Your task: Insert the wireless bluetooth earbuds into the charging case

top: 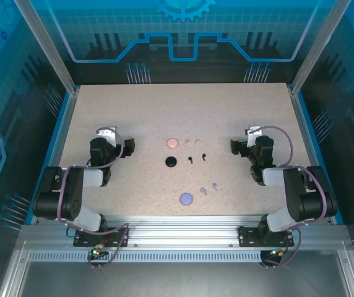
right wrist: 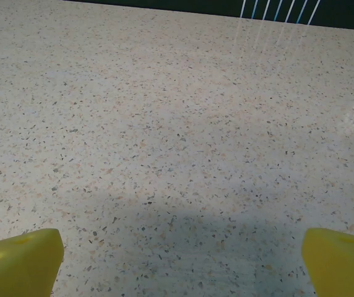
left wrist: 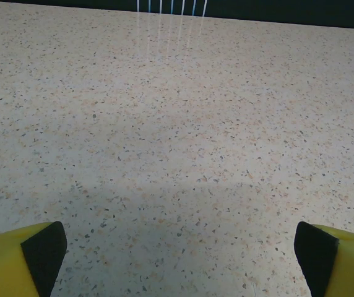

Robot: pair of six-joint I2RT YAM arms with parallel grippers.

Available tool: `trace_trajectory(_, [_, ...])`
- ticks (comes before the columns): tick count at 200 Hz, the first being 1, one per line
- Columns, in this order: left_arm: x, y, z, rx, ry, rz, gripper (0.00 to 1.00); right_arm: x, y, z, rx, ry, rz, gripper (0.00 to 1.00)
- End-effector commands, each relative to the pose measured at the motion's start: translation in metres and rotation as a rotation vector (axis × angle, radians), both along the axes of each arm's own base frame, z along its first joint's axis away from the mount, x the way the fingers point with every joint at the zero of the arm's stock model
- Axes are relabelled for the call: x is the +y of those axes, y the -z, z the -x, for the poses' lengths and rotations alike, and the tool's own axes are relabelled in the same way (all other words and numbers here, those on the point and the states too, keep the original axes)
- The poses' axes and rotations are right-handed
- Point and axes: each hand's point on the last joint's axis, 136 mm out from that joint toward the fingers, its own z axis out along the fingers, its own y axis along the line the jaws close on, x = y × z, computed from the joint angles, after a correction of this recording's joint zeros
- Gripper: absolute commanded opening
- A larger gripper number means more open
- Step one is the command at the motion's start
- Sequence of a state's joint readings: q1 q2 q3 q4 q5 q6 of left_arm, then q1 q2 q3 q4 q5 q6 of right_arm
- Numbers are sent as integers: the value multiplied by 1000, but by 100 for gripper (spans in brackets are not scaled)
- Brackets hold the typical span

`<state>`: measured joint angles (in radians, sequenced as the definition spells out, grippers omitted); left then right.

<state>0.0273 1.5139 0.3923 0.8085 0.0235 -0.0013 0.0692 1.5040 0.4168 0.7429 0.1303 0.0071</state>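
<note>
Left gripper (top: 128,145) and right gripper (top: 234,146) both spread wide, nothing held, low over the table (top: 103,105) at opposite sides. Between them, apart from both: pink earbuds (top: 187,142) beside pink case (top: 172,143), black earbuds (top: 190,158) beside black case (top: 171,161), lilac earbuds (top: 203,191) near lilac case (top: 186,198).

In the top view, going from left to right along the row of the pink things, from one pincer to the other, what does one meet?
left pincer → pink case → first pale pink earbud → second pale pink earbud → right pincer
</note>
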Motion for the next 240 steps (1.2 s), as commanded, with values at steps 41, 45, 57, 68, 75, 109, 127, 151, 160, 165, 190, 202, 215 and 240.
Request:
trace_trajectory(41, [-1, -3, -4, -6, 8, 9, 99, -4, -9, -4, -40, 21, -9, 100])
trace_trajectory(45, [-1, -3, -4, -6, 9, 9, 99, -3, -9, -4, -39, 20, -9, 100])
trace_trajectory(57, [-1, -3, -4, -6, 9, 9, 99, -3, -9, -4, -38, 18, -11, 100])
trace_trajectory(68, [-1, -3, -4, -5, 9, 9, 99, -3, -9, -4, -37, 19, -9, 100])
trace_trajectory(75, [-1, -2, -4, -2, 9, 9, 99, -3, -9, -4, -38, 19, -10, 100])
trace_trajectory(109, [-1, -3, -4, -4, 7, 9, 99, -3, -9, -4, -37, 19, -14, 100])
trace_trajectory(127, [-1, -3, -4, -6, 9, 10, 99, -4, -9, -4, -37, 17, -16, 100])
trace_trajectory(151, [-4, -8, -3, -13, 24, 9, 99, -7, -15, -4, -46, 46, -9, 100])
trace_trajectory(160, [-2, -15, -3, -10, 10, 9, 99, -12, -26, -3, -37, 82, 3, 100])
trace_trajectory(165, [1, -20, -2, -7, -6, 8, 99, -15, -32, -1, -31, 100, 7, 100])
trace_trajectory(190, [10, -46, 1, 20, -71, 23, 99, -26, -62, 7, 27, 193, -46, 100])
trace_trajectory(202, [8, -60, 4, 39, -79, 63, 99, -41, -71, 16, 93, 327, -126, 100])
trace_trajectory(215, [6, -74, 8, 69, -101, 134, 99, -51, -73, 28, 177, 440, -230, 100])
trace_trajectory(240, [-1, -99, 17, 104, -136, 294, 99, -34, -80, 33, 274, 367, -292, 100])
